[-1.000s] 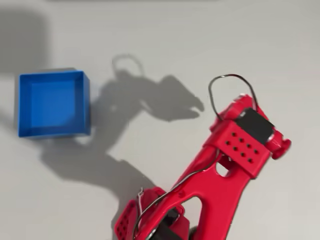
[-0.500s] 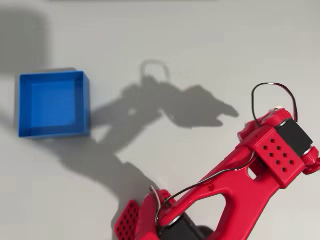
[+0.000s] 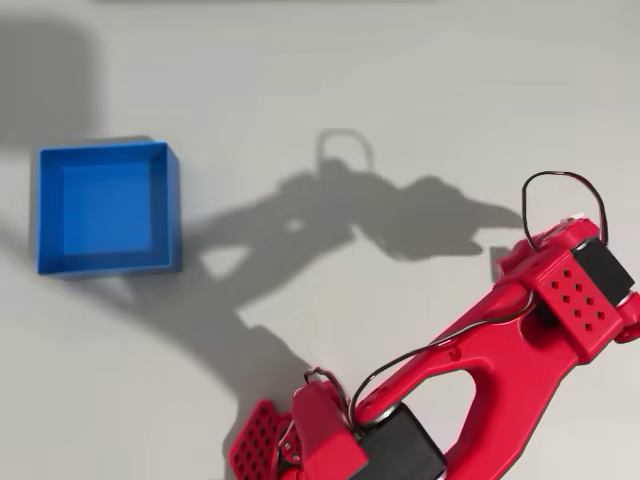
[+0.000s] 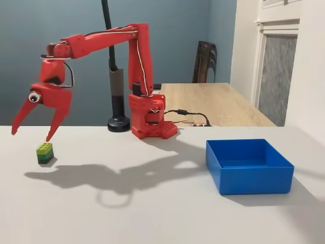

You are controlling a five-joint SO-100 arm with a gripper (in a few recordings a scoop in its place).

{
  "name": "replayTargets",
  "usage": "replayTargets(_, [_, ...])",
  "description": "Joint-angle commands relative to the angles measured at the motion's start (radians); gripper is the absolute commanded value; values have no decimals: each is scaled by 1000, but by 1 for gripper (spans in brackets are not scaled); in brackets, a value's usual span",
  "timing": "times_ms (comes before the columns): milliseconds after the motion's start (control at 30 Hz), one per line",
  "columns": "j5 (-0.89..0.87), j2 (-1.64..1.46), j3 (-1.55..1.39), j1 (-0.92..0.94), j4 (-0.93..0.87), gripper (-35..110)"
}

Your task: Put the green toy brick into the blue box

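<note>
In the fixed view the small lime-green toy brick [image 4: 44,152] sits studs-up on the white table at the far left. My red gripper [image 4: 31,135] hangs open just above it, fingers pointing down and spread wide, with nothing between them. One fingertip [image 4: 49,138] is right over the brick. The blue box [image 4: 254,180] stands empty at the right of that view, far from the brick. In the overhead view the blue box [image 3: 172,210] is at the left and the arm's wrist [image 3: 575,295] reaches to the right edge, covering whatever lies beneath it.
The arm's red base [image 4: 150,119] stands at the back of the table beside a black pole stand [image 4: 118,122]. A wooden table [image 4: 218,104] lies behind. Bare white tabletop [image 3: 330,90] stretches between brick and box.
In the overhead view the arm has swung to the right, further from the blue box, and its shadow has followed. The box has not moved.
</note>
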State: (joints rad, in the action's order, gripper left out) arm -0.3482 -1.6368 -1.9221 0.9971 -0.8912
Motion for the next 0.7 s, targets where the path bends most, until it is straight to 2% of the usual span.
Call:
replayTargets(0, [2,-32,-34,28,67,30])
replayTargets(667, [-31,-31,-175,43,101,28])
